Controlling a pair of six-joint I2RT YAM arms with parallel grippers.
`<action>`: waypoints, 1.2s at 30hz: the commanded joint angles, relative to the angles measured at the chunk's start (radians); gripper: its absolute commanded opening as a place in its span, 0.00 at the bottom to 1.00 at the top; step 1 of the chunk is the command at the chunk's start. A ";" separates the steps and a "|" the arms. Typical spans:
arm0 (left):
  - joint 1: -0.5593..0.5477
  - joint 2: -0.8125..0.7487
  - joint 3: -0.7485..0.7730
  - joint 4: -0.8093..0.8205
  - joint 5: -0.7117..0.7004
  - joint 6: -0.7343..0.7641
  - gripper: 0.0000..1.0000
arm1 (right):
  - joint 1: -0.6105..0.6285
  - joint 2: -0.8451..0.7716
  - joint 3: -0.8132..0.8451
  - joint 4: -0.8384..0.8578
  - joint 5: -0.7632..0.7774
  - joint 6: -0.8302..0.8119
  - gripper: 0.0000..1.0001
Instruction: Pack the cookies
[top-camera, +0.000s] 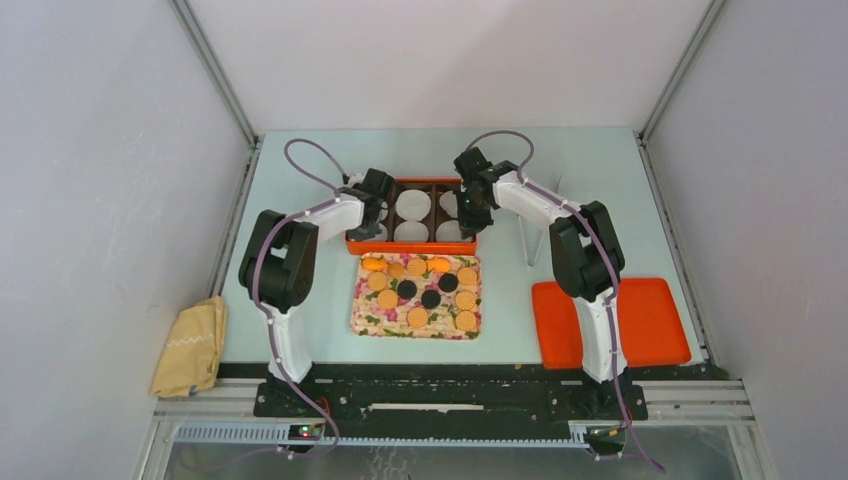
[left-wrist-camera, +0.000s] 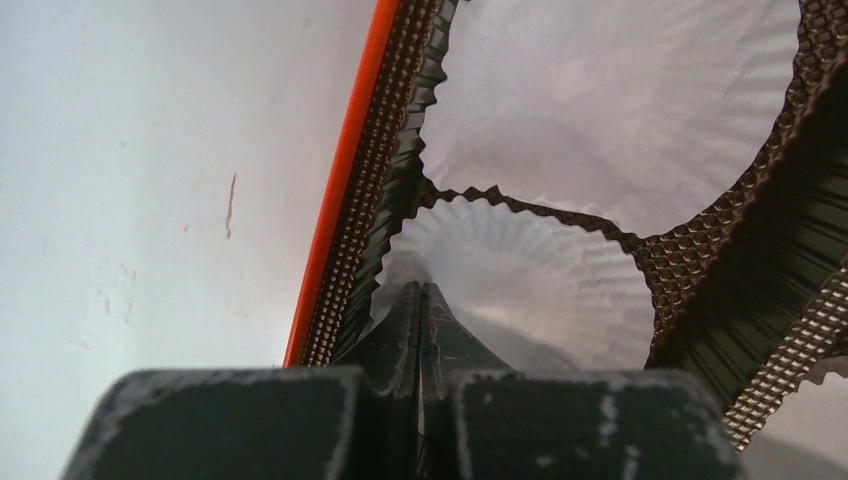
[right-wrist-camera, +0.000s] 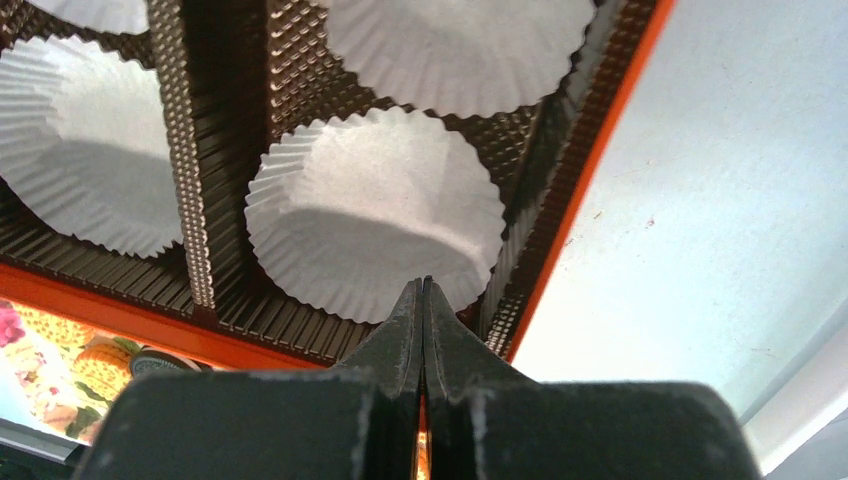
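My left hand (left-wrist-camera: 420, 290) was pinched shut on nothing, its tips over a paper cup (left-wrist-camera: 520, 270) just inside the box (left-wrist-camera: 345, 200) rim. The cookies (top-camera: 418, 292) lay on the floral mat (top-camera: 362, 322), behind both hands, toward the bases. My right hand (right-wrist-camera: 422, 287) was likewise closed tight over another cup (right-wrist-camera: 375, 210).

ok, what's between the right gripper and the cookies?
Top view: only the box's orange near wall. Right gripper hangs over a paper cup; cookies lie beyond on the floral mat.

Bright, even light — soft shadows, wrist views blurred up close.
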 joint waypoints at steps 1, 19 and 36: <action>-0.001 -0.070 -0.099 0.022 0.009 -0.031 0.00 | -0.009 -0.004 0.015 0.021 -0.013 -0.027 0.00; -0.065 -0.511 -0.040 0.115 0.083 0.051 0.40 | 0.050 -0.331 -0.035 0.034 0.287 -0.037 0.76; -0.236 -0.550 -0.187 0.181 0.154 0.053 0.56 | -0.159 -0.368 -0.382 0.062 0.333 0.065 0.92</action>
